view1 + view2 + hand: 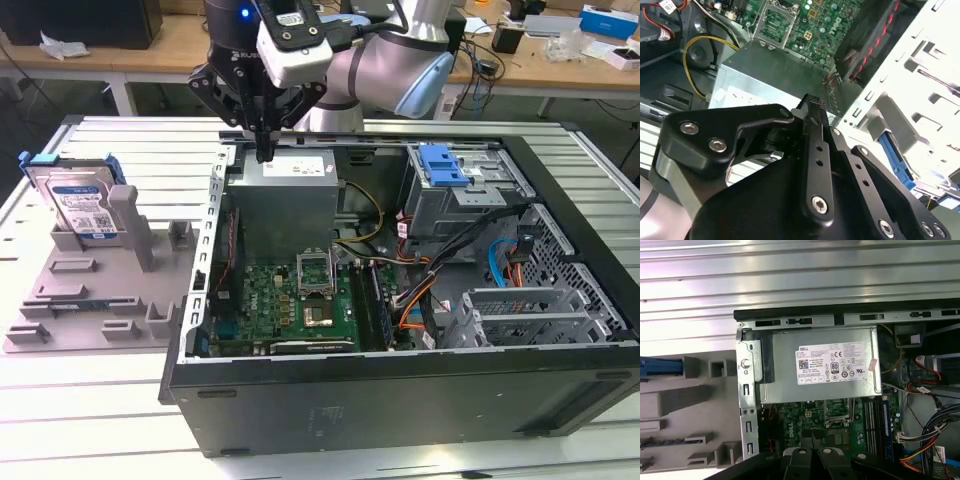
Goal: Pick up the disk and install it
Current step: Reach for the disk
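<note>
Hovers over the power supply (300, 166) in the computer case (400, 392), jaws pressed together, holding nothing. To take the disk (84, 206), tilted in the grey fixture (90, 292) well apart at the exterior view's left, better to spread wide and grip squarely.

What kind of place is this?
Most likely a robotics lab set up for computer assembly: a robot arm reaches over an open computer case on a slatted metal table, a disk stands in a grey fixture plate beside it, and cluttered wooden desks stand behind.
</note>
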Available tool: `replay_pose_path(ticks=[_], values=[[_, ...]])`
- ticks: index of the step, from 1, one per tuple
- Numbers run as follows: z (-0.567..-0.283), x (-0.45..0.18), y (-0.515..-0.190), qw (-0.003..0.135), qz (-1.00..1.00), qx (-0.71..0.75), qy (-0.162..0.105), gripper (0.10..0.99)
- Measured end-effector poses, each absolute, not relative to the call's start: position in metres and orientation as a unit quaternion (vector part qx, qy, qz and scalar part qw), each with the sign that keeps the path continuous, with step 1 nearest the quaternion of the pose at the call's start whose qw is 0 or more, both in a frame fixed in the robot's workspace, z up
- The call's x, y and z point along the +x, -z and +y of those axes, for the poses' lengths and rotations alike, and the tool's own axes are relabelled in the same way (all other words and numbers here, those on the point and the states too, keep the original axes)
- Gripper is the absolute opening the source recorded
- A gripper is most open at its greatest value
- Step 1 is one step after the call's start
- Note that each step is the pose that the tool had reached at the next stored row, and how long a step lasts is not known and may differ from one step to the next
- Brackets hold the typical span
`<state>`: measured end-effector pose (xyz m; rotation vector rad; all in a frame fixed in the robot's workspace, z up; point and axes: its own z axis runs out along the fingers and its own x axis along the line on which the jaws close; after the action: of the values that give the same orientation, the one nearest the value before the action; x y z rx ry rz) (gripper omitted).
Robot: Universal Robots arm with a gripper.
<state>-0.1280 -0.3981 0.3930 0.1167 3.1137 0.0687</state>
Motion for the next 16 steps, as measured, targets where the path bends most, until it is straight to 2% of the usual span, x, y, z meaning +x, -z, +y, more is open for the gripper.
replay_pose_path(ticks=[16], values=[[-0.371,-0.229,-0.387,0.012,0.999,0.037,-0.022,0.106]])
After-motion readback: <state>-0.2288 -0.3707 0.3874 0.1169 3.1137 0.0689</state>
